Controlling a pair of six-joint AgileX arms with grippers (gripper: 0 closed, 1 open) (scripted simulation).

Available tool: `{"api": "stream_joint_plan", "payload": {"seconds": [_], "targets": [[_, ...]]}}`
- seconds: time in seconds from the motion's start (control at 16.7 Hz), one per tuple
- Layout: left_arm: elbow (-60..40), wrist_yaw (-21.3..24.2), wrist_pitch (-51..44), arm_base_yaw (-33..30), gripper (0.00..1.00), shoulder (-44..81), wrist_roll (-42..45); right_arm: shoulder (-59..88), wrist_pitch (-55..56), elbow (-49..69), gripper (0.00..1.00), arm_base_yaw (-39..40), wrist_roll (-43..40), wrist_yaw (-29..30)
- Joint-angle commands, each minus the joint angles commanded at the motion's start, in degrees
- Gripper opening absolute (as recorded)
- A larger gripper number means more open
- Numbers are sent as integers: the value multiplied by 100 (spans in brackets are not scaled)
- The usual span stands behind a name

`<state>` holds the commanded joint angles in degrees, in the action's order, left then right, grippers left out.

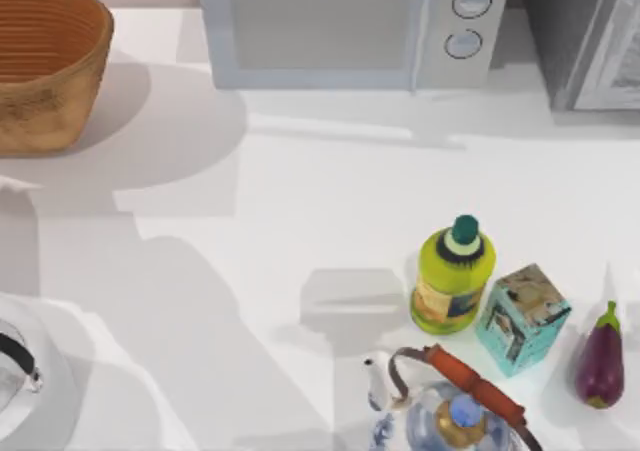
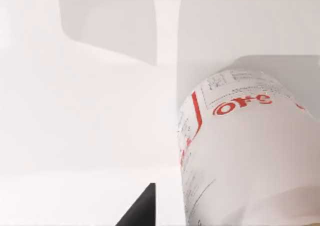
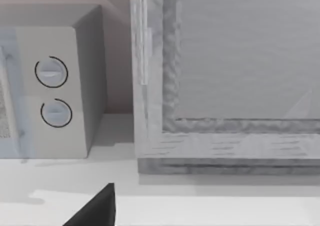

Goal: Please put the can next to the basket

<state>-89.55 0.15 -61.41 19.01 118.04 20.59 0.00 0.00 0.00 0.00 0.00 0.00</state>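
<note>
White paper with red lettering marks the can point(image 2: 240, 151), which sits pressed up close to the left gripper point(image 2: 141, 211) in the left wrist view. Its curved side bulges toward the camera, and its long axis seems to run away from the lens, roughly along the gripper's reach. I cannot tell whether the jaws are closed on it or merely beside it, nor whether it stands on the white table point(image 1: 300, 221) or hangs above it.

From above, the wicker basket point(image 1: 45, 66) sits at the table's far left corner, on the left arm's side, so that arm looks the nearer one for the placing. The move turns on how the can lies from the basket's tan wall, and the bare table just right of the basket looks like the likely spot.

The top view also gives the clutter at the near right, well apart from the basket: a yellow-green bottle point(image 1: 452, 281), a teal carton point(image 1: 522, 319), an eggplant point(image 1: 600, 359) and a kettle point(image 1: 450, 411). The right gripper point(image 3: 95, 208) is parked facing mainly the grey box-like appliance right of the microwave; its jaws' state cannot be told.
</note>
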Motion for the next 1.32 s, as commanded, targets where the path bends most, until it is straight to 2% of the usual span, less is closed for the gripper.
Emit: {"api": "stream_joint_plan", "payload": {"seconds": [0.6, 1.02, 1.32], "targets": [[0, 0, -9, 19, 100, 4, 14, 0, 0, 0, 100, 0, 0, 0], [-347, 16, -399, 643, 100, -91, 407, 0, 0, 0, 100, 0, 0, 0], [-682, -13, -778, 132, 100, -120, 75, 0, 0, 0, 100, 0, 0, 0]]}}
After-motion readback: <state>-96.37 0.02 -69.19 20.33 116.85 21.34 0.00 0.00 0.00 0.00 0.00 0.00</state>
